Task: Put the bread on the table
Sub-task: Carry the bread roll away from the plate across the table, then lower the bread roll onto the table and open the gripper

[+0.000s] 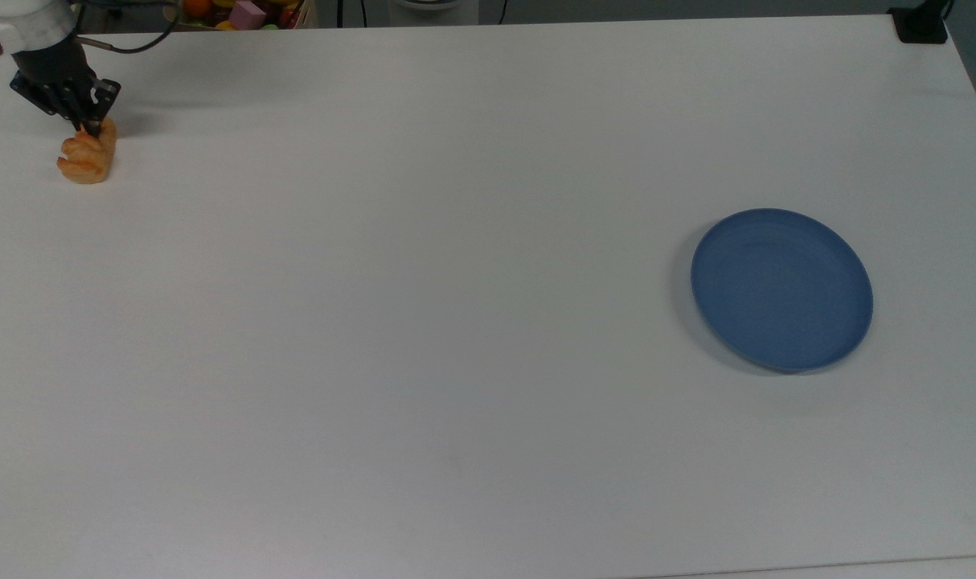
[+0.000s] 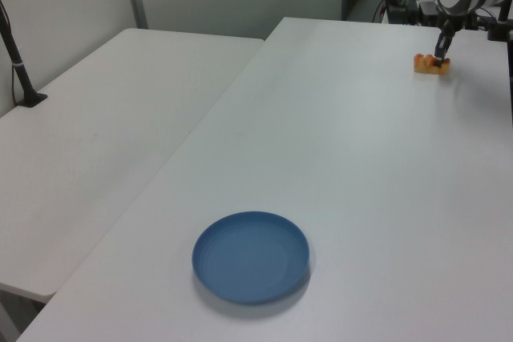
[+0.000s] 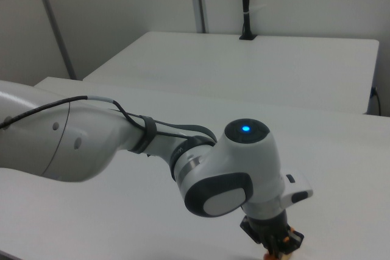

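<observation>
The bread (image 1: 86,158), a small golden-orange ridged roll, is low at the far left of the white table (image 1: 456,338) in the top view, near its back edge. It looks to rest on the surface or just above it. My gripper (image 1: 91,129) points down onto the roll's upper end and is shut on it. In the left view the bread (image 2: 430,64) sits far back on the table (image 2: 361,158), with the gripper (image 2: 439,58) on top of it. In the right view my gripper (image 3: 275,245) hangs at the bottom edge under the white wrist.
A round blue plate (image 1: 781,289) lies bare toward the top view's right, far from the bread, and is near the front in the left view (image 2: 251,256). A second white table (image 2: 96,118) adjoins. A box of colourful items (image 1: 247,11) stands behind the back edge.
</observation>
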Robot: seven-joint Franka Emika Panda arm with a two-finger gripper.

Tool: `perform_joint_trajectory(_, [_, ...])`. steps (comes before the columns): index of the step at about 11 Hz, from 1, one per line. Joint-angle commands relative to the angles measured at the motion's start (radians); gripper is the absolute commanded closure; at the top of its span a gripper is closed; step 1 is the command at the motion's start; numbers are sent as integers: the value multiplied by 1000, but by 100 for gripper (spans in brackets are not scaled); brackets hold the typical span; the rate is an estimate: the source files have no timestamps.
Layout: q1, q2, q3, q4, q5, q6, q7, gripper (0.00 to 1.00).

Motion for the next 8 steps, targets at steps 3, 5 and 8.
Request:
perform_joint_trajectory(3, [-57, 43, 13, 34, 30, -5, -153, 0])
perform_joint_trajectory(5, [-55, 43, 15, 34, 35, -5, -151, 0])
perform_joint_trajectory(8, [-51, 41, 15, 34, 53, -6, -142, 0])
